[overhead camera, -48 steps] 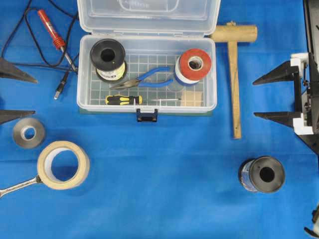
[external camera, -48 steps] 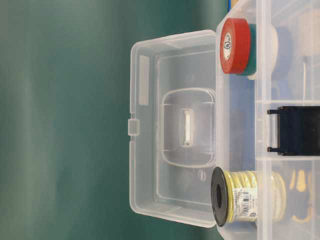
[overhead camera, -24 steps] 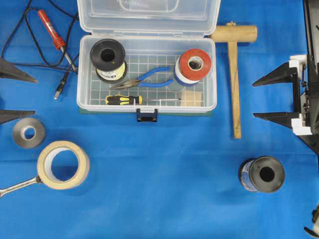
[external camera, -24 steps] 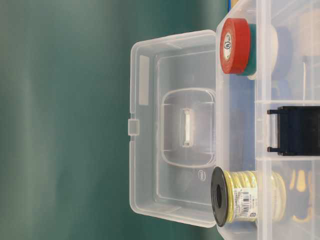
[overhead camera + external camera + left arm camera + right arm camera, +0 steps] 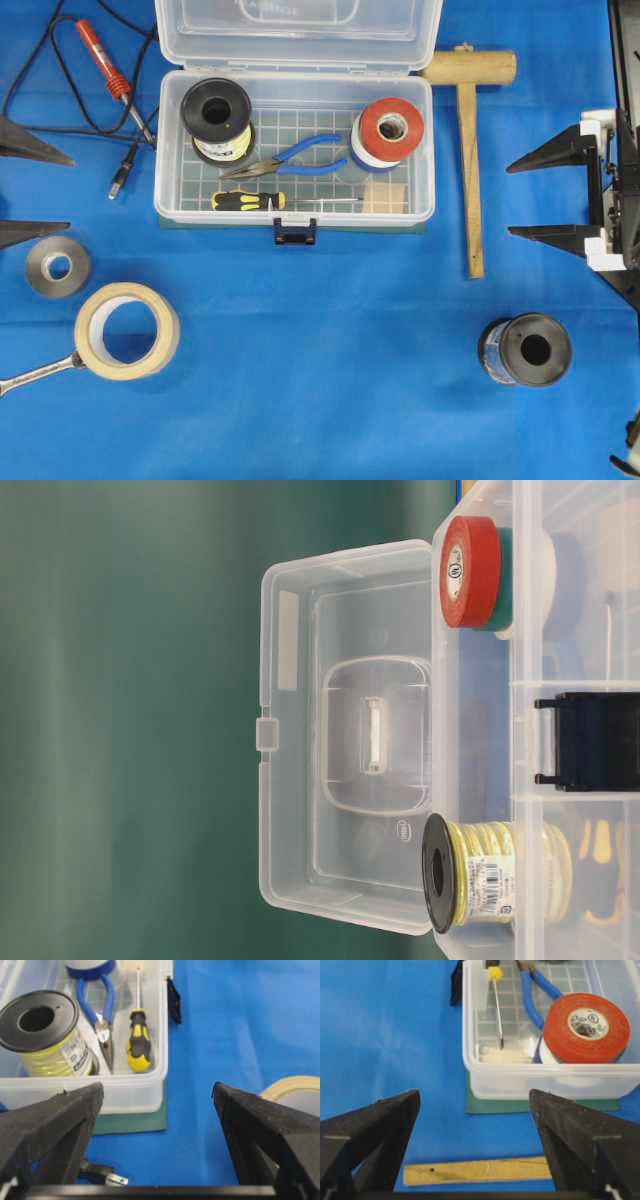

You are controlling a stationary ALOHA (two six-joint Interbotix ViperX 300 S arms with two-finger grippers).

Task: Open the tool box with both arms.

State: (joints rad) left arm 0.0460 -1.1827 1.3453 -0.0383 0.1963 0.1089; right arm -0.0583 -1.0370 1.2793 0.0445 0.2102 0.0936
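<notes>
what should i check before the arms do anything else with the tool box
1. Lid swung fully back: ok. The lid of the tool box lies open behind the base.
2. Front latch released: ok. The dark blue latch hangs free at the front wall.
3. Left hand clear of the box: ok. Open, holding nothing, off to the side.
4. Right hand clear: ok. Open, empty, beyond the wooden mallet.
5. Contents seated inside: ok. Wire spool, pliers, screwdriver and red tape roll sit in the base.
6. Box sitting squarely on its green mat: ok.
</notes>
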